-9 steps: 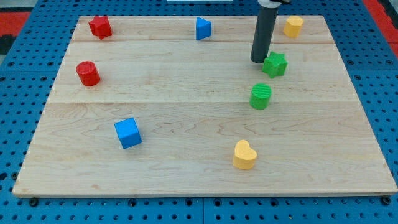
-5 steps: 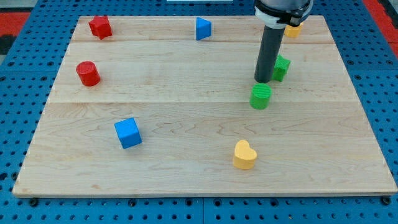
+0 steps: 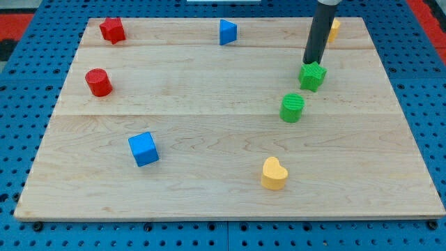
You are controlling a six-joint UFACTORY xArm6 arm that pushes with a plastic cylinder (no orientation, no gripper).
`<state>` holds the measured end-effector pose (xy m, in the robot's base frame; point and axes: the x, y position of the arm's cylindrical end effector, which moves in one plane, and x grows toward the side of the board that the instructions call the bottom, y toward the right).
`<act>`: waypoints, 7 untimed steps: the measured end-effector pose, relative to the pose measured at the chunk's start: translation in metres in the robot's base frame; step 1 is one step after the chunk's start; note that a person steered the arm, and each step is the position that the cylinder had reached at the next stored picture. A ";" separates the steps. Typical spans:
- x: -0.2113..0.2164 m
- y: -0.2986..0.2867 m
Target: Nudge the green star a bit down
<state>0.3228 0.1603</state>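
Observation:
The green star lies on the wooden board at the view's upper right. My tip is at the star's top edge, touching or nearly touching it. The dark rod rises from there out of the view's top. A green cylinder stands just below and left of the star.
A yellow block sits at the top right, partly hidden behind the rod. A blue triangle, a red star, a red cylinder, a blue cube and a yellow heart lie across the board.
My tip moved from the star's left side down toward the green cylinder, then up and right to the star's top edge. The star has shifted slightly down and right.

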 end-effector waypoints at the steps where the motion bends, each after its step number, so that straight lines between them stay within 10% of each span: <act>1: 0.000 -0.016; 7: 0.019 -0.031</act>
